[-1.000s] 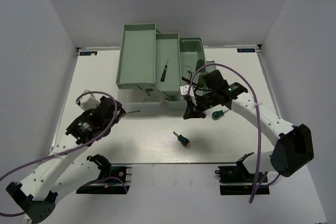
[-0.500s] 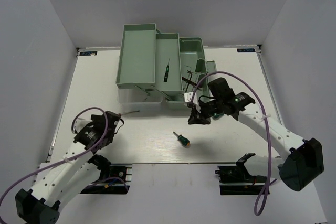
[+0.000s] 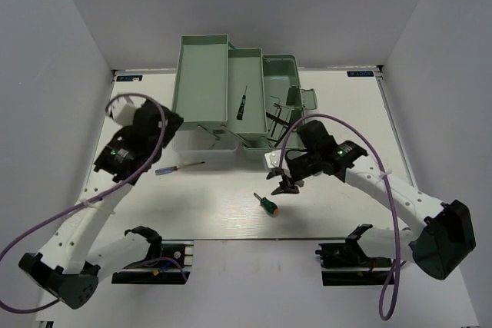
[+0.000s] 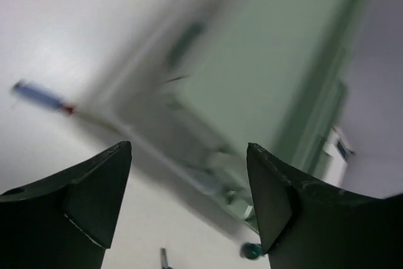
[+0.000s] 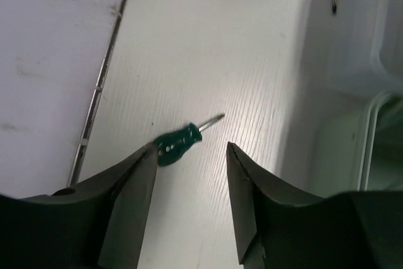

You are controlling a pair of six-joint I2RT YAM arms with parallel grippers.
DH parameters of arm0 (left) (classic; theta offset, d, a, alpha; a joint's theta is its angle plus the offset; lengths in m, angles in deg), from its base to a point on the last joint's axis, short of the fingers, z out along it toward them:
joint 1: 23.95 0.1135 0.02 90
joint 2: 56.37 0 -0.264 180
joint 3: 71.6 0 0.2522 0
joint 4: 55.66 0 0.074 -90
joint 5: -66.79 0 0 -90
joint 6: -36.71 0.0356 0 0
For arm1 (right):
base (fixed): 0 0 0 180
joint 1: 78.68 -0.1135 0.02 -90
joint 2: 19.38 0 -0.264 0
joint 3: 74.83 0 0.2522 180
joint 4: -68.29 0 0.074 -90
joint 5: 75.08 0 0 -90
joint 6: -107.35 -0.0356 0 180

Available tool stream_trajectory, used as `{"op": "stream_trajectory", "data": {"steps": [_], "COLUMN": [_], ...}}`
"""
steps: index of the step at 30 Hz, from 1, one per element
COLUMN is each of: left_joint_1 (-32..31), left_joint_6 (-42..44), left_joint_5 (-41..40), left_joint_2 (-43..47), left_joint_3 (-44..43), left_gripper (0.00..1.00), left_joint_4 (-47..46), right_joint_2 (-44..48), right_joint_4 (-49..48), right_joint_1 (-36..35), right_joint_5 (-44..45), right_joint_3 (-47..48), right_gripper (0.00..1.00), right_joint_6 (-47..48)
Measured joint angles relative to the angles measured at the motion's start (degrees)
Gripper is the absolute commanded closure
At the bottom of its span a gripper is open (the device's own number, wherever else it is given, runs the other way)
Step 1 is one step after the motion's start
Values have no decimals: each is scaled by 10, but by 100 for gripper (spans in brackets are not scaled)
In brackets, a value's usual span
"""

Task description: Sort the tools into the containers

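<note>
toolbox (image 3: 204,82): thin screwdriver (image 3: 241,103) in middle tray | left end effector (image 4: 189,149): spread wide, empty, left of toolbox | right end effector (image 5: 191,149): parted, empty, over green screwdriver (image 5: 176,143)

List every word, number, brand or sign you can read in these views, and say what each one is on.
Nothing is legible.
Far-left sticker on the table: too small to read.
Far-right sticker on the table: too small to read.
White tag past the toolbox, left wrist view: blurred.
</note>
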Motion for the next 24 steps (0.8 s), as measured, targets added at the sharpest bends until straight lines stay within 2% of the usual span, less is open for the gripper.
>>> {"op": "stream_trajectory", "data": {"steps": [2, 5, 8, 13, 18, 24], "left_joint_1": [-2, -5, -6, -6, -6, -6], "left_joint_6": [124, 284, 394, 490, 544, 587], "left_joint_5": [15, 58, 94, 121, 130, 132], "left_joint_2": [-9, 34, 94, 124, 127, 125], "left_joint_3": [-70, -96, -111, -189, -219, -257], "left_gripper": [9, 1, 1, 1, 1, 1], "left_joint_4": [-48, -121, -144, -165, -170, -156], "right_joint_2": [-10, -55, -116, -216, -348, -540], "right_joint_4": [-13, -23, -42, -115, -198, -224], "right_joint_1": [-24, -67, -120, -213, -273, -292], "right_joint_5": [-10, -24, -35, -5, 70, 200], "right_joint_3": [3, 33, 71, 131, 247, 503], "right_gripper": [43, 43, 43, 46, 47, 47], "right_joint_6": [35, 82, 120, 128, 64, -37]}}
